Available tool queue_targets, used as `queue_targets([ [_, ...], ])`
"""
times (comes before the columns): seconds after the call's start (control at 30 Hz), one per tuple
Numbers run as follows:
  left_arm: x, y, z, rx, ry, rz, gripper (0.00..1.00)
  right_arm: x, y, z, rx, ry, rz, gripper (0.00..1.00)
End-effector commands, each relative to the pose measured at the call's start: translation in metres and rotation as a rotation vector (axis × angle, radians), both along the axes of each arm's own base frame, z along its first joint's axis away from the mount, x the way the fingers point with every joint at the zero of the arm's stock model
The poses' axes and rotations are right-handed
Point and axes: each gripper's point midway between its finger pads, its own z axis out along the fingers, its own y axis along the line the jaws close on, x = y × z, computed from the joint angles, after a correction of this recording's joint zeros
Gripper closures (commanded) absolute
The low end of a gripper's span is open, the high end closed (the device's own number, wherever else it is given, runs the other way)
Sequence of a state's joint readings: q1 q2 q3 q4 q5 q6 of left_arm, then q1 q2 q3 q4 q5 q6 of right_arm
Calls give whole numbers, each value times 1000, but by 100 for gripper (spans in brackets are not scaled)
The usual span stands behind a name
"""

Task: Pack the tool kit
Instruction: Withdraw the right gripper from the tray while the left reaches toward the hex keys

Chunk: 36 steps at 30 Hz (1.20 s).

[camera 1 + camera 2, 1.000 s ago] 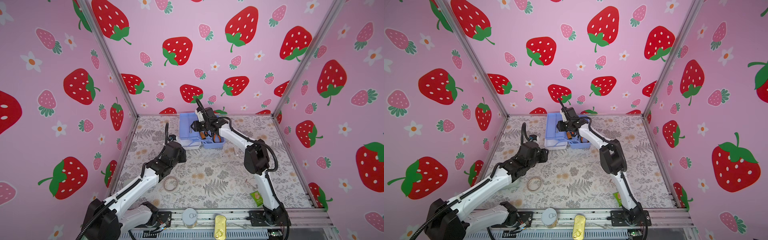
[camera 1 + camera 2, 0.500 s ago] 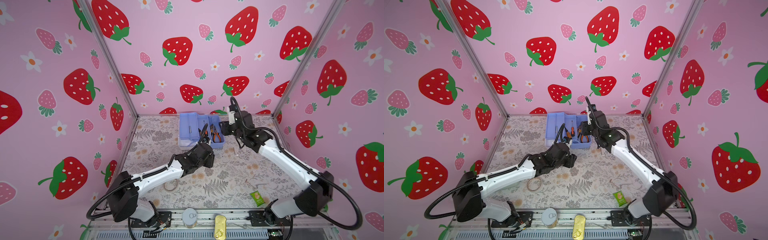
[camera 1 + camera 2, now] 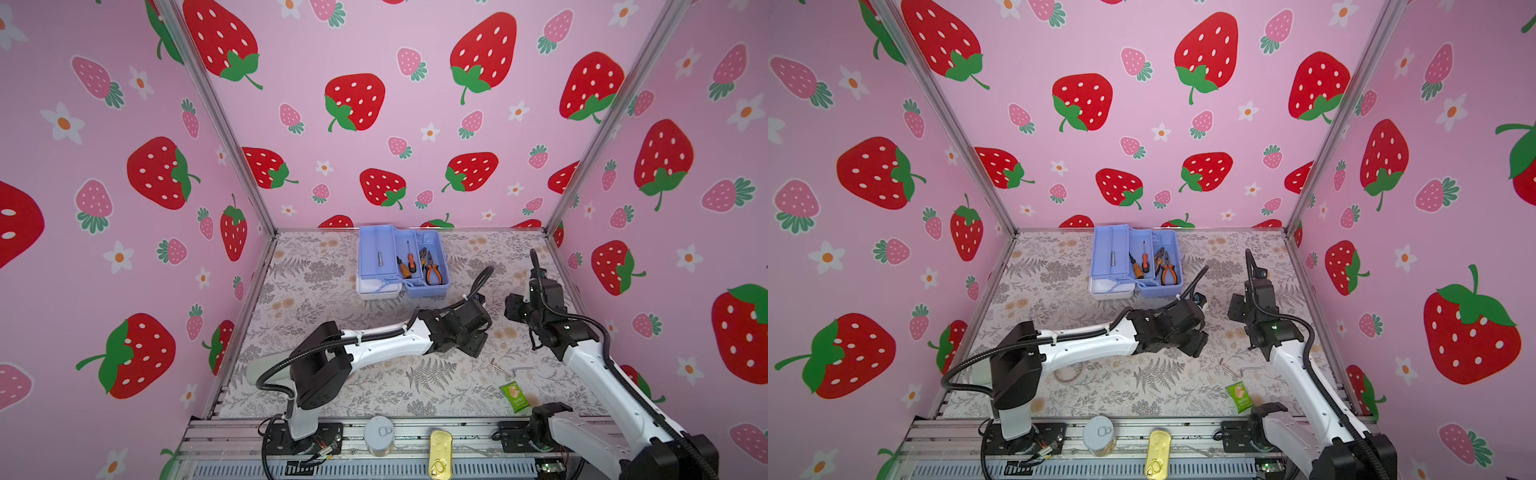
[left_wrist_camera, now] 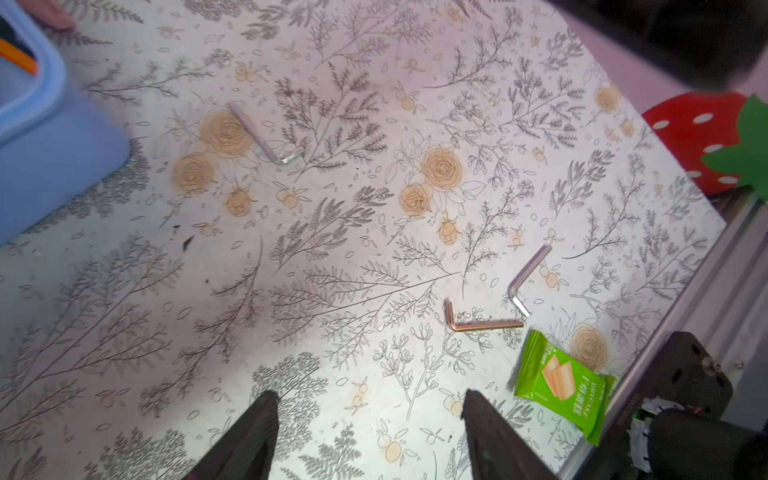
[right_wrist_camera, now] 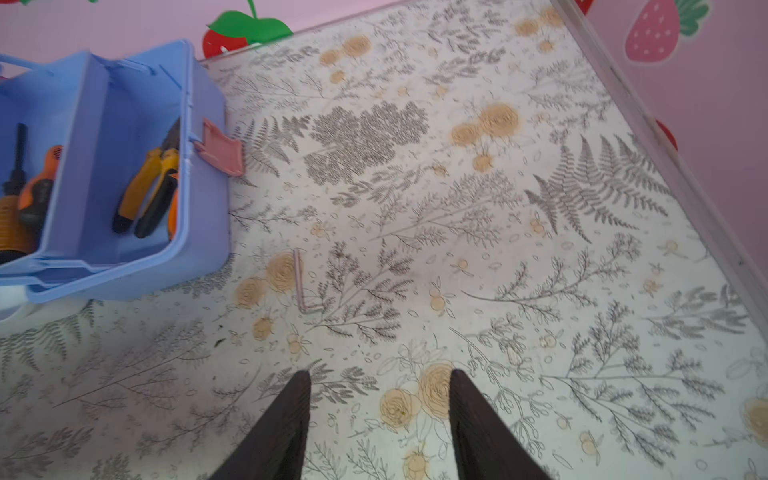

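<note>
- Surface: the table [image 3: 415,399] is a flat matte sheet printed with grey ferns and tan roses. A metal rail [image 3: 415,432] runs along the near edge, and pink strawberry walls [image 3: 124,208] close the other three sides.
- Location: the tool kit [image 3: 428,289] sits far-centre, just short of the back wall, and it is open. It is smooth light-blue plastic with rounded corners.
- The blue tray [image 3: 376,249] lies on the kit's left, with the white lid [image 3: 376,294] showing under the tray's near edge. The pink latch [image 5: 220,151] hangs off the base's side wall.
- In the base are the orange-handled pliers [image 3: 432,270], with the screwdrivers [image 3: 409,264] in the next compartment. A small metal bit [image 3: 380,258] lies in the tray.
- Three L-shaped metal hex keys are out on the table. One [image 4: 266,137] is near the kit's corner. Two [image 4: 523,278] [image 4: 482,324] lie just beside each other, next to a glossy green snack packet [image 4: 557,386].
- The left gripper [image 4: 368,401] has dark, tapered jaws spread wide with nothing between them, over bare table near the paired keys.
- The right gripper [image 5: 379,376] has its jaws parted and empty, above the bare stretch between the kit and the right wall.
</note>
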<state>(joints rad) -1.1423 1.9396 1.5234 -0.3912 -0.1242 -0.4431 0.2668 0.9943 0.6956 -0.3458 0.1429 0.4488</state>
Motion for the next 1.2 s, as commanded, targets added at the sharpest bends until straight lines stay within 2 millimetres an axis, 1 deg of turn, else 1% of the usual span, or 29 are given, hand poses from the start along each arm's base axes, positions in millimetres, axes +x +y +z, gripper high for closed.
queue_targets([
  [0.0, 17, -5, -12, 99, -31, 21, 26, -16, -6, -26, 22, 71, -3, 43],
  [0.03, 28, -10, -15, 118, -45, 34, 26, -19, -11, -33, 27, 83, -26, 42],
  [0.13, 52, -27, -22, 145, -74, 33, 27, -29, -20, -50, 35, 89, -81, 37],
  [0.2, 62, -38, -23, 130, -64, 19, 27, -36, -24, -61, 41, 112, -113, 36],
  [0.23, 65, -42, -27, 128, -57, 12, 28, -40, -24, -61, 59, 101, -118, 36],
  [0.3, 67, -46, -32, 126, -51, 6, 28, -47, -27, -70, 70, 110, -142, 34],
  [0.43, 65, -49, -39, 103, -23, -8, 28, -63, -33, -84, 112, 108, -211, 24],
  [0.57, 65, -50, -42, 60, 7, -11, 28, -72, -35, -89, 157, 114, -251, 22],
  [0.67, 66, -52, -43, 22, 25, -18, 28, -76, -32, -94, 180, 144, -260, 23],
  [0.73, 69, -52, -43, 5, 30, -25, 28, -79, -30, -97, 188, 172, -260, 28],
  [0.83, 75, -53, -41, -27, 40, -32, 29, -87, -30, -103, 183, 224, -275, 31],
  [1.0, 85, -52, -35, -85, 71, -60, 29, -102, -31, -112, 179, 296, -323, 31],
  [1.13, 92, -49, -32, -110, 79, -72, 29, -112, -31, -113, 146, 336, -368, 31],
  [1.17, 89, -51, -31, -125, 96, -97, 29, -115, -31, -114, 136, 348, -378, 30],
])
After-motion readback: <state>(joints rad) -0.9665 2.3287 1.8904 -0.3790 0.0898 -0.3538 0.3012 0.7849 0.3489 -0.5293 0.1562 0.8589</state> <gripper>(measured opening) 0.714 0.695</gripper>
